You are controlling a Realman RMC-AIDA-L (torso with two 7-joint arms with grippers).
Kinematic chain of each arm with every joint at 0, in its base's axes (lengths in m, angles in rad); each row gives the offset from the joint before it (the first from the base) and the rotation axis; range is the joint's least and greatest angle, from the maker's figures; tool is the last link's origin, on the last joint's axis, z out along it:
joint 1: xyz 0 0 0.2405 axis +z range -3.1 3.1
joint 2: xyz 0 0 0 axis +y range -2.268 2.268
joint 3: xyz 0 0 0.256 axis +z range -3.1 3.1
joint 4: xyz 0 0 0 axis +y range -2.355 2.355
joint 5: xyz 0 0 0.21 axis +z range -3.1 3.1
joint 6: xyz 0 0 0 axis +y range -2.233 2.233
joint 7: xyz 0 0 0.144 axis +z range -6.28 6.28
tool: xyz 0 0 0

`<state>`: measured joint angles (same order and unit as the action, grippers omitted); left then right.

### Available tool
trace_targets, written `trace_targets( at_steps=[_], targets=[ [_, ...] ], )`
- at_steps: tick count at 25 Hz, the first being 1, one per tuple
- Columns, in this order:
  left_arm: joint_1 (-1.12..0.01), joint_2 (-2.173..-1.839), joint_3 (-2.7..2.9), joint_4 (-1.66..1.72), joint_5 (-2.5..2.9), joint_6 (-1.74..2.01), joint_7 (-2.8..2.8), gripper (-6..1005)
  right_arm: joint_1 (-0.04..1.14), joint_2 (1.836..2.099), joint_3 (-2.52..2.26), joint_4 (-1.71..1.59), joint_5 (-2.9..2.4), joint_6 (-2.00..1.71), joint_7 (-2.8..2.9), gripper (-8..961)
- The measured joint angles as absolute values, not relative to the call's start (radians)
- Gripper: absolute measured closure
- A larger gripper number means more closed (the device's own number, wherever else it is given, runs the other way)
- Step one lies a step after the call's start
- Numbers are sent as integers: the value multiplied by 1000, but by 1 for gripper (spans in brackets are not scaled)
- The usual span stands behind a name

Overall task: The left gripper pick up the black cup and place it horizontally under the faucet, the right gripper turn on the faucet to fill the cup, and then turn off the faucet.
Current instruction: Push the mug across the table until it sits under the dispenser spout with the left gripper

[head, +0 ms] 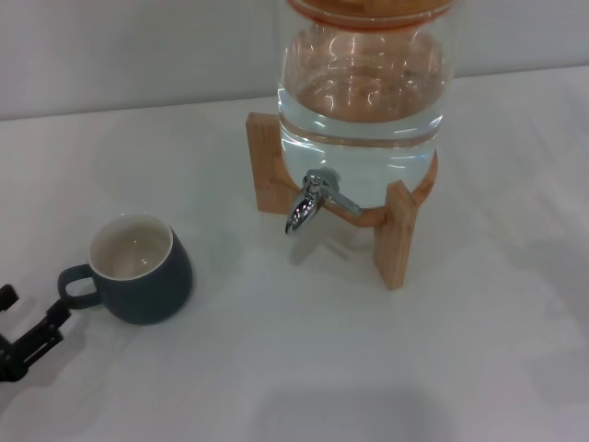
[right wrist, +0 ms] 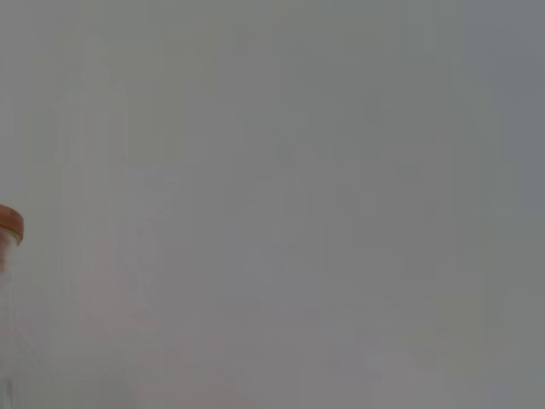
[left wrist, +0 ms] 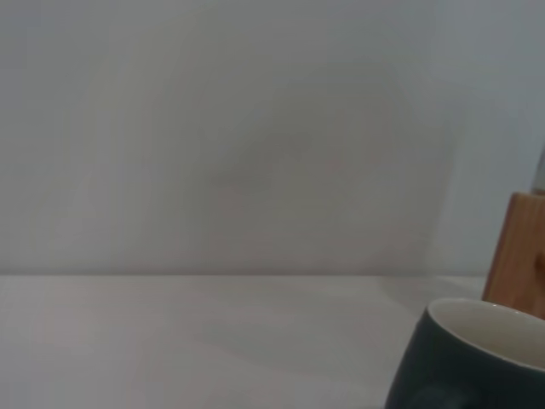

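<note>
The black cup (head: 138,269) stands upright on the white table at the left, cream inside, its loop handle pointing toward the left edge. My left gripper (head: 33,308) is at the bottom left corner, low by the table, just beside the handle. Its fingers are apart and hold nothing. The cup also shows in the left wrist view (left wrist: 464,362), close by. The chrome faucet (head: 311,201) sticks out of the front of the clear glass dispenser (head: 363,101), with nothing under its spout. My right gripper is out of view.
The dispenser holds water and sits on a wooden cross stand (head: 396,235), whose leg shows in the left wrist view (left wrist: 518,251). Its orange lid edge (right wrist: 8,225) shows in the right wrist view. The white table (head: 276,368) runs back to a grey wall.
</note>
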<state>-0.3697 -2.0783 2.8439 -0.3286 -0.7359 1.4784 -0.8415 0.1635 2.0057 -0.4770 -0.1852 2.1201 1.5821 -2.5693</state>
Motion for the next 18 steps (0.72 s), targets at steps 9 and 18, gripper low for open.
trace_targets(
  at_steps=[9, 18],
  targets=[
    [-403, -2079, 2843, -290, -728, 1411, -833, 142, 167, 2006, -473, -183, 2124, 1581, -2569, 140],
    [-441, -2079, 2841, -249, -731, 1335, -836, 143, 169, 2006, -473, -183, 2128, 1581, -2569, 141]
  ],
)
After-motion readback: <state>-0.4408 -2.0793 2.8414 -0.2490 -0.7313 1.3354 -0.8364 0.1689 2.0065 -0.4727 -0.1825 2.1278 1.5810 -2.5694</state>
